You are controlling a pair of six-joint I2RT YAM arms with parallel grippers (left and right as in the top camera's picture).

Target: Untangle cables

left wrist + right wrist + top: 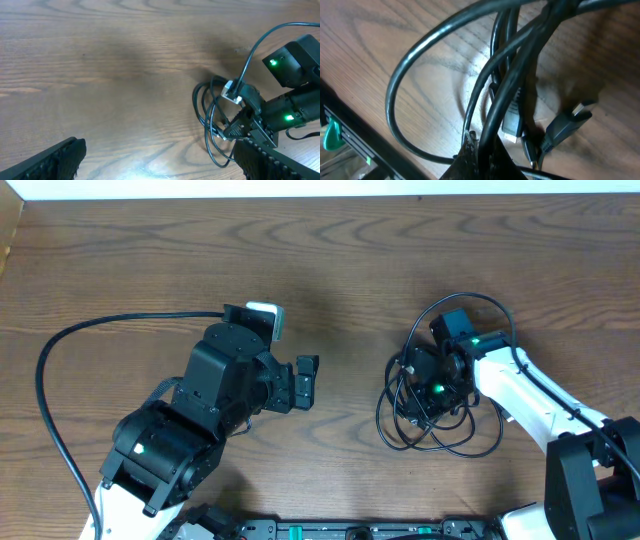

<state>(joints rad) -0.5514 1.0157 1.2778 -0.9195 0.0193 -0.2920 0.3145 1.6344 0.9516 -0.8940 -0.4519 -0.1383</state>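
The cables (437, 428) are thin black cords lying in tangled loops on the right of the wooden table. My right gripper (418, 383) is down in the clump. In the right wrist view its jaws (487, 157) are shut on one black cable (520, 65), which rises from between the fingertips. Small plug connectors (512, 120) lie just beyond them. My left gripper (304, 381) hovers open to the left of the clump, nothing between its fingers (55, 160). In the left wrist view the loops (207, 130) lie ahead to the right, near my right finger.
A thick black robot cable (60, 350) arcs over the table at far left. The white right arm (525, 395) reaches in from the bottom right. A black rail (360, 528) runs along the front edge. The table's far edge (300, 198) is at the top.
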